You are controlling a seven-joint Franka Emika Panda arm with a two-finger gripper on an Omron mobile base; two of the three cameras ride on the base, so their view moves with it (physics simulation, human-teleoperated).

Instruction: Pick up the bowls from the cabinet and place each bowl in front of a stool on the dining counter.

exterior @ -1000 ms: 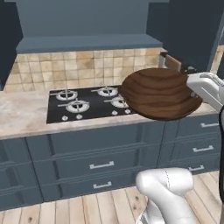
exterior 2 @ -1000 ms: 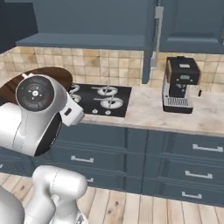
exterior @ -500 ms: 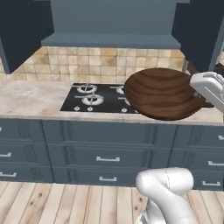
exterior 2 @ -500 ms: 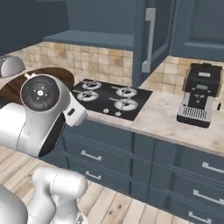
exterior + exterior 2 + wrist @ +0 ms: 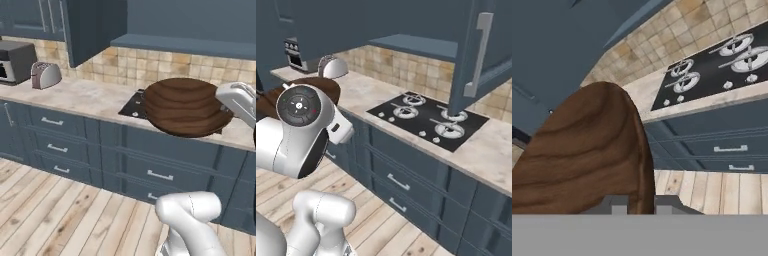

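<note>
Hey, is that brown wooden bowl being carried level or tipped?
Tipped: the wooden bowl shows its open inside to the left base view, rim edge-on in the hand view.

The arm point(image 5: 301, 135) was glossy white with rounded, tube-like segments. One big joint ended in a round dark cap point(image 5: 300, 104) ringed with fine markings, with a small pale centre and tiny green and red dots. A dark seam showed beneath that cap. A short white block point(image 5: 341, 131) carried a small dark slot. The hand casing point(image 5: 240, 102) was white-grey with smooth, bevelled edges.

beige counter point(image 5: 85, 97) | toaster point(image 5: 45, 75), microwave point(image 5: 15, 61), black hob point(image 5: 428, 119)
</note>
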